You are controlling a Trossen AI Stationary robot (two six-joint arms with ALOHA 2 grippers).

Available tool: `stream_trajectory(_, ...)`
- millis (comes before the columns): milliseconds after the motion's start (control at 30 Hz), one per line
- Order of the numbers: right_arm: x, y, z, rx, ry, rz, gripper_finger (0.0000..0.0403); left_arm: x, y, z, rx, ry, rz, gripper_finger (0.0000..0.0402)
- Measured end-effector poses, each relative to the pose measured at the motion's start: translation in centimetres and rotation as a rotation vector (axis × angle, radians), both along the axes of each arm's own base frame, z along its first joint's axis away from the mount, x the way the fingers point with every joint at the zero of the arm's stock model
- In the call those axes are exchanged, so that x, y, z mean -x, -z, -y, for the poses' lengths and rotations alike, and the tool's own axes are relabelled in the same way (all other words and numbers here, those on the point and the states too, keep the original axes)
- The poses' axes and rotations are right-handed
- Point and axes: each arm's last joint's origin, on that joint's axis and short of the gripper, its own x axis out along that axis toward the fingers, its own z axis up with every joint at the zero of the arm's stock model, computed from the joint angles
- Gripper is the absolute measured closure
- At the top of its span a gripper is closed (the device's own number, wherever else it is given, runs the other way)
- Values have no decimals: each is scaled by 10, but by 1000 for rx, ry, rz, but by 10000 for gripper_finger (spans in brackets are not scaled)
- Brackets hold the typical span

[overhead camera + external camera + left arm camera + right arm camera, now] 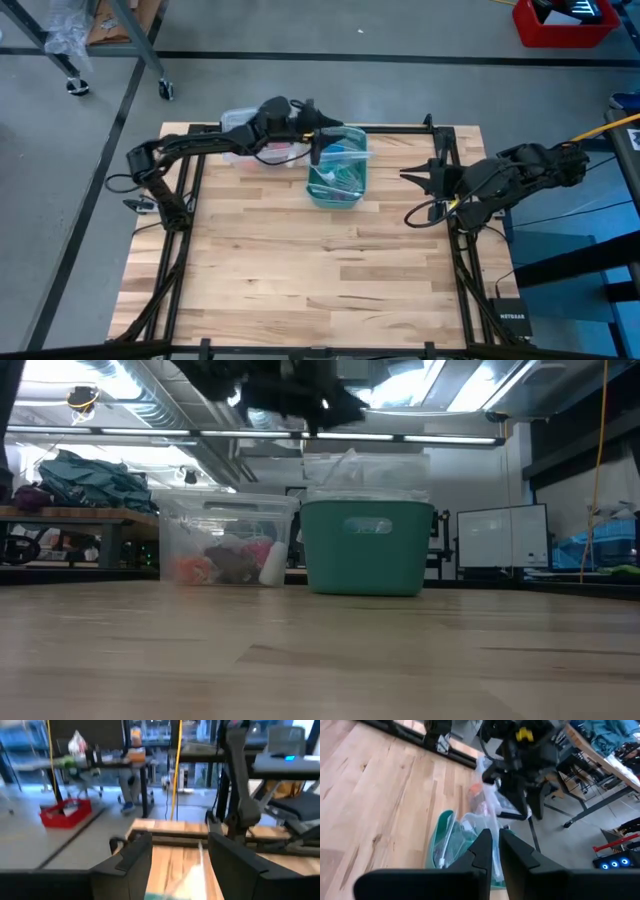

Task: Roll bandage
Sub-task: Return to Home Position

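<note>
**Table edge to basket: bandage stowed, arms not yet parked**

Wooden table [320, 660] lies nearest. Read the high view as your dial, with 6 at the near edge.

At 3 o'clock the right gripper [494, 842] is drawing back by the table's edge. Its fingers are together on nothing and point toward the middle.

Farther in, at 12 o'clock, stands the teal basket [367, 548], with the clear zip bag [365, 475] poking up out of its top. From above, a blue patch shows through the bag. You can take that for the bandage [345, 155], though its shape cannot be made out.

The left gripper [180, 845] hangs over the basket's far rim, fingers apart and holding nothing. Just beside the basket, at 11 o'clock, sits a clear plastic box [225, 540] of assorted items.

Judging by this layout, the work on the bandage is done and the step in hand is bringing the arms to rest. The right arm is still drawing back.

Your next move belongs to the left arm. Raise it straight up first, so the open fingers clear the bag's top, then draw it back toward its base at 9 o'clock. If a finger snags the plastic, it could drag the bag out of the basket.
</note>
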Motion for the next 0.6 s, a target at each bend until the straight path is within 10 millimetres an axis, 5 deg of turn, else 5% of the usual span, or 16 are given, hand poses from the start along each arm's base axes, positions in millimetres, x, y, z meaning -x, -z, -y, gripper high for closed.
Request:
stream_trajectory(167,17,-9,7,-18,0,70,365,33,-50,14,-49,-11,106,215)
stream_trajectory(333,47,-18,19,-48,1,149,365,91,-86,35,-39,-33,12,215)
stream_trajectory(467,66,-15,27,-56,5,176,365,135,-90,60,-25,-23,-109,215)
stream_trajectory(600,77,15,32,-51,39,175,365,169,-70,86,13,17,-144,215)
